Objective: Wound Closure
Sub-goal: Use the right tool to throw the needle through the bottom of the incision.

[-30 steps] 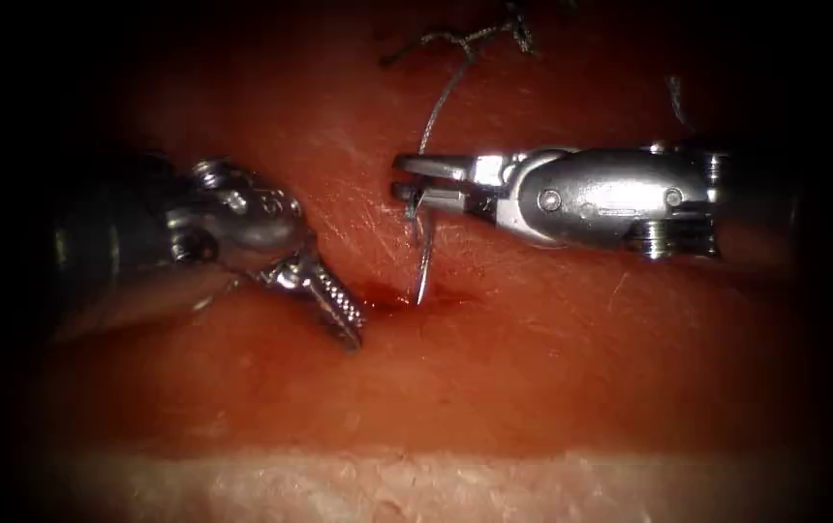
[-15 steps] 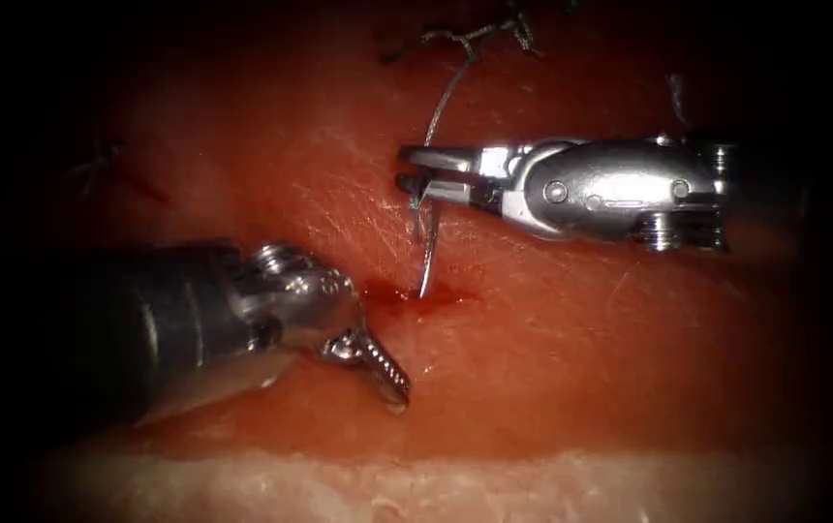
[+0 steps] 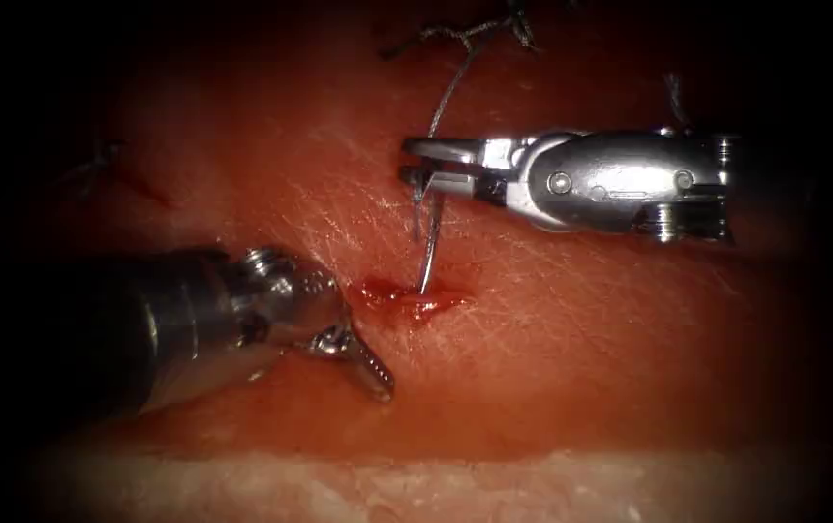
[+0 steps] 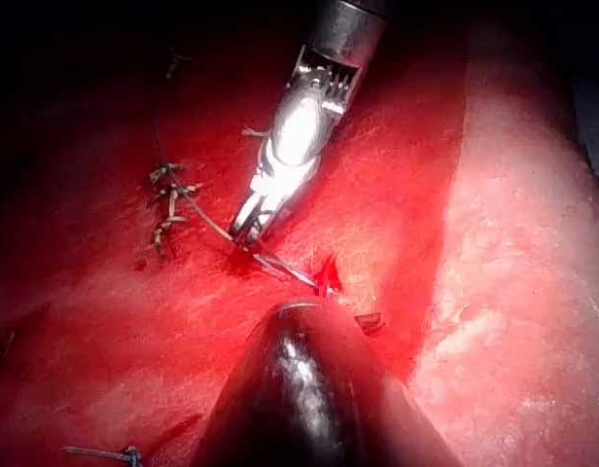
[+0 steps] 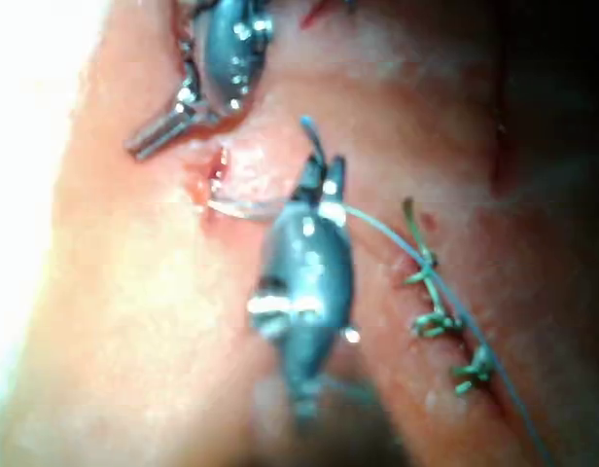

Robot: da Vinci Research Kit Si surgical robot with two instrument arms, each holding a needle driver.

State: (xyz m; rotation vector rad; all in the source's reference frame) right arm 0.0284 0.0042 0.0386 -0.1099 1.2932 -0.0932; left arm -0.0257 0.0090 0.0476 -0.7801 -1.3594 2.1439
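Needle (image 3: 428, 254) pinched near its thread end by right tool (image 3: 416, 165), tip in cut (image 3: 412, 296); left tool (image 3: 368, 363) pressed together, empty, beside cut.

The endoscope looks down from above and in front at the cut (image 3: 412, 298) between both grippers. Each wrist camera looks along its own shaft from very close: the left toward the right gripper (image 4: 249, 226), the right toward the left gripper (image 5: 149, 139). All three share the cut.

Needle (image 3: 428, 247) tip hidden in the cut (image 3: 415, 296); thread (image 5: 494, 360) end off-frame.
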